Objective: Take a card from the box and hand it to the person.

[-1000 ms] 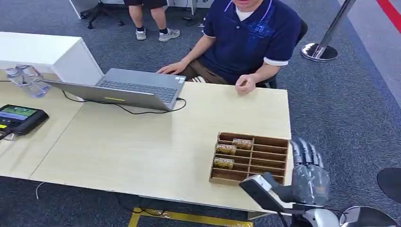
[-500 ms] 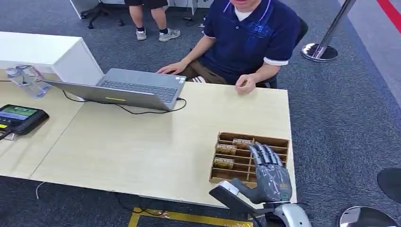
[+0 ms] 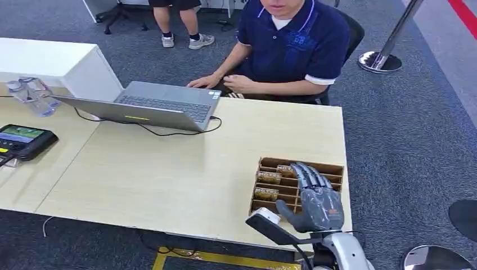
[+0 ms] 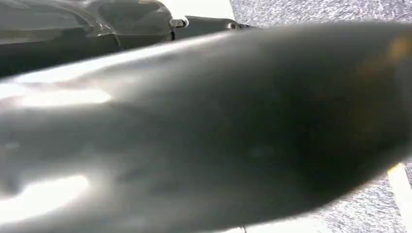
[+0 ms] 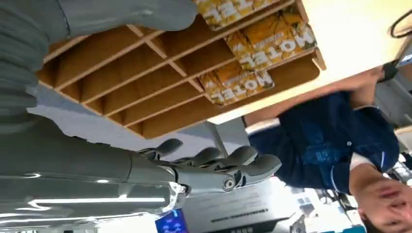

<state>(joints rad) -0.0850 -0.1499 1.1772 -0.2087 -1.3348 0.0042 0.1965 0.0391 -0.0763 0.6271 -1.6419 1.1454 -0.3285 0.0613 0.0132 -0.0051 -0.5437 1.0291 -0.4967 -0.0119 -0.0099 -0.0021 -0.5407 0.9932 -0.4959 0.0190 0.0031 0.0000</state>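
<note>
A wooden box (image 3: 333,167) with divided slots stands near the table's front right corner. Yellow cards lie in its left slots (image 3: 268,178), (image 3: 265,194), (image 3: 284,168). My right hand (image 3: 316,198) hovers over the box's right half with its fingers stretched out and apart, holding nothing. The right wrist view looks along the box (image 5: 145,73), with the yellow cards (image 5: 272,41) in the slots beyond my fingers (image 5: 214,165), and the thumb (image 5: 121,14) on the other side. The person (image 3: 292,45) in a dark blue shirt sits across the table, both hands (image 3: 239,83) near the laptop.
An open grey laptop (image 3: 152,104) with a black cable sits at the far side of the table (image 3: 169,169). A black tablet (image 3: 22,139) and a clear bottle (image 3: 34,95) are at the left. Another person's legs (image 3: 180,22) and a stanchion base (image 3: 381,61) stand beyond.
My right hand has swung in from beside the table's right edge to above the box. The person has pulled their hand back from the table edge toward the laptop.
</note>
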